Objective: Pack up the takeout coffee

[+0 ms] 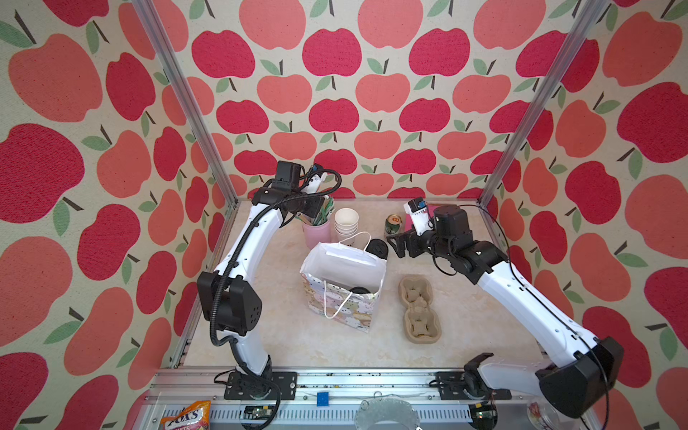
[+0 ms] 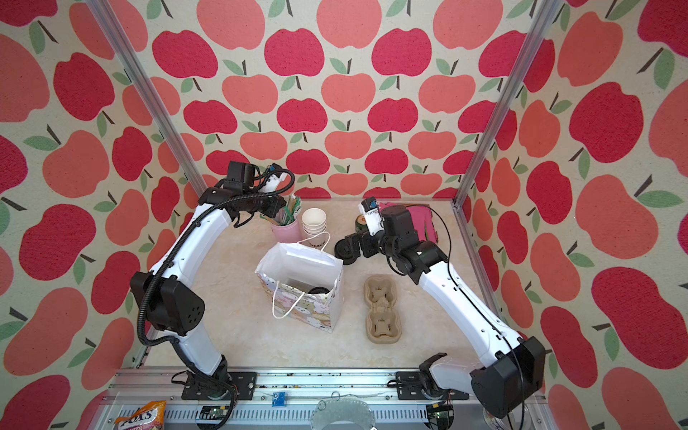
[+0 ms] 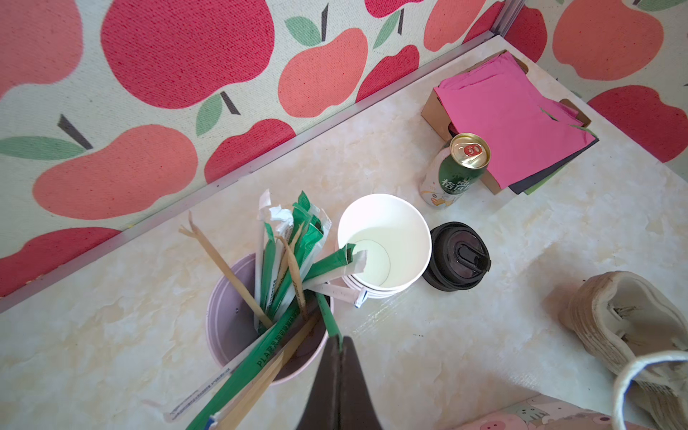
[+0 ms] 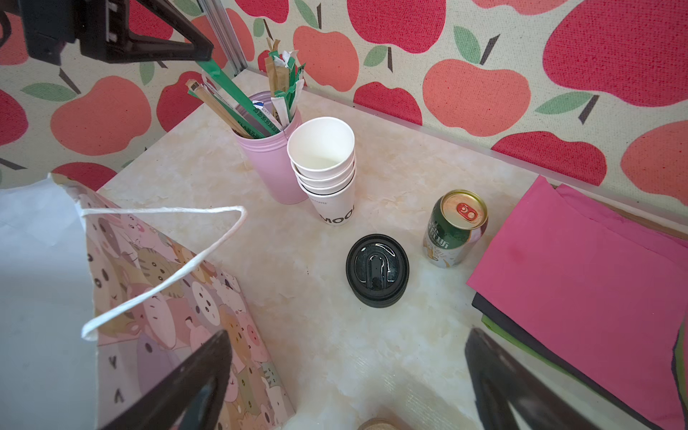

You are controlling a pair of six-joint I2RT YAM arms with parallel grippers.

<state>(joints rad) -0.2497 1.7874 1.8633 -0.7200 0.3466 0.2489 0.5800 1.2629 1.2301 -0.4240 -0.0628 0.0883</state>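
A cartoon-animal paper bag (image 1: pixel 342 298) stands open mid-table. Inside it, both top views show a round black lid (image 1: pixel 358 290) (image 2: pixel 318 290), the takeout coffee's top; its cup is hidden by the bag wall. My left gripper (image 3: pixel 340 339) hangs over a pink holder (image 3: pixel 227 335) full of wrapped straws and stirrers. It is shut on a green wrapped straw (image 3: pixel 327 316), which the right wrist view shows rising from the holder to the left gripper (image 4: pixel 203 56). My right gripper (image 4: pixel 348 335) is open and empty, low over the table behind the bag, near a loose black lid (image 4: pixel 377 270).
A stack of lidless white cups (image 1: pixel 346 223) stands beside the pink holder. A green-and-gold can (image 1: pixel 393 224) and pink napkins in a cardboard tray (image 4: pixel 595 279) sit at the back right. A pulp cup carrier (image 1: pixel 420 309) lies right of the bag. The bag's white handle (image 4: pixel 167 275) sticks up.
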